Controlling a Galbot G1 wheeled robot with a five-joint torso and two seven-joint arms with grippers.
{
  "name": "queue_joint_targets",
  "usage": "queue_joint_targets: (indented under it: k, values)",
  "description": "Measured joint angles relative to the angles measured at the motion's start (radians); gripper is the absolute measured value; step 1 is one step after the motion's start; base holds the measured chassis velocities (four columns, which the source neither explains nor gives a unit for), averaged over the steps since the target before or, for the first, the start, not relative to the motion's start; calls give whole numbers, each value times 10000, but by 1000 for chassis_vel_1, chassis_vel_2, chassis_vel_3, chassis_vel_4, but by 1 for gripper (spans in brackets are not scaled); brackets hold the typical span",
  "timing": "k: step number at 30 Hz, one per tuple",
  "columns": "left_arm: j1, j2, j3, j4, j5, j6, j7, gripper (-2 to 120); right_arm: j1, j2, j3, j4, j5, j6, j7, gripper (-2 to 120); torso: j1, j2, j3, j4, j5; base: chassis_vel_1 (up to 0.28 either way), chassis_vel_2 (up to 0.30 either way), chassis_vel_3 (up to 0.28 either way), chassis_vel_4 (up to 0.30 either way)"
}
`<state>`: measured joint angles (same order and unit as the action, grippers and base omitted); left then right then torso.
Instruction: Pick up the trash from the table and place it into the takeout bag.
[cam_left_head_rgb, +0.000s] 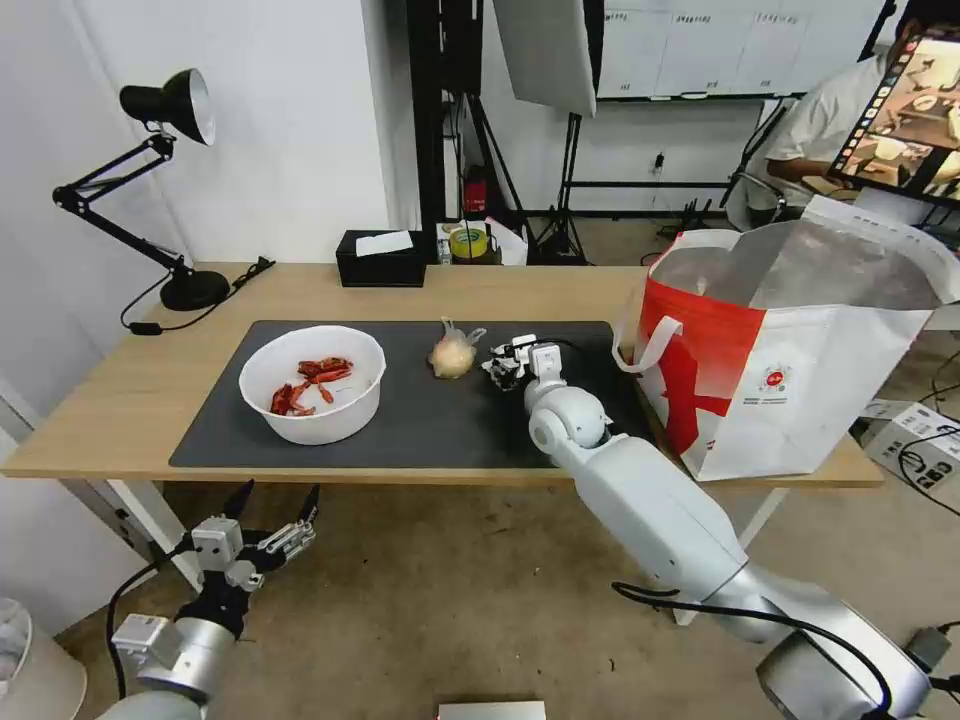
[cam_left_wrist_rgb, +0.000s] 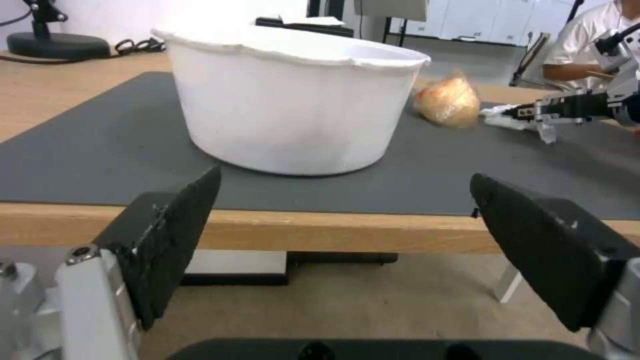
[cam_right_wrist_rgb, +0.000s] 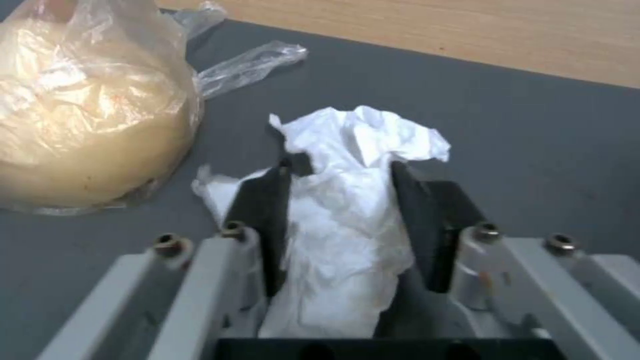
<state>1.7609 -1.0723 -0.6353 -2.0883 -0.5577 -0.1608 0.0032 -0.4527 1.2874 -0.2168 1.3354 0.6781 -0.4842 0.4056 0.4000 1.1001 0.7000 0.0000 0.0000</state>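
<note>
A light-wood table (cam_left_head_rgb: 130, 390) carries a dark grey mat (cam_left_head_rgb: 420, 420), with the big white and red bag (cam_left_head_rgb: 790, 350) standing open at its right end, touching the mat's right edge. On the mat's left part sits the white bowl (cam_left_head_rgb: 313, 383) of red shells, and right of it, farther back, lies the small knotted bag (cam_left_head_rgb: 453, 353) with the tissue (cam_right_wrist_rgb: 347, 200) just beside it. The right gripper (cam_right_wrist_rgb: 347, 200) is closing on the tissue at mat level, while the left gripper (cam_left_head_rgb: 273, 500) hangs below the table's near edge, fingers spread wide.
</note>
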Motion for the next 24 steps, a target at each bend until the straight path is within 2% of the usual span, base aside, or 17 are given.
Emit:
queue_joint_targets:
  k: [1,2,3,4,6,7,10,15,19,24]
  values:
    - [-5,0,20,1,1,-2,0,100,-19,-16,6,19,13,-7,0,32,0,0,0,0,0,0,0,0,0]
    - [-6,0,28,0,2,-2,0,100,-25,-20,6,28,16,-10,0,30,0,0,0,0,0,0,0,0,0]
    - [-20,-1,62,7,4,-4,-1,100,-62,-42,16,54,36,-22,1,22,0,-1,0,0,0,0,0,0,0]
    - [-20,-1,62,7,4,-4,-1,100,-62,-42,16,54,36,-22,1,22,0,-1,0,0,0,0,0,0,0]
    - [-34,0,92,11,5,-6,-3,100,-111,-64,47,82,79,-36,5,12,0,0,0,0,0,0,0,0,0]
    - [-34,0,92,11,5,-6,-3,100,-111,-64,47,82,79,-36,5,12,0,0,0,0,0,0,0,0,0]
    - [-35,6,103,12,6,-7,-4,100,-147,-78,81,111,175,-57,24,0,0,0,0,0,0,0,0,0,0]
    - [-30,11,114,7,6,-8,-5,100,-151,-91,140,141,215,-47,32,0,0,0,0,0,0,0,0,0,0]
    - [-23,16,124,-37,5,-9,-7,100,-174,-205,228,428,240,413,-99,0,0,-1,0,1,0,0,0,0,0]
    - [11,31,111,-143,-9,-10,-29,100,-491,-741,360,1597,245,1044,-318,0,0,0,0,2,0,0,0,0,0]
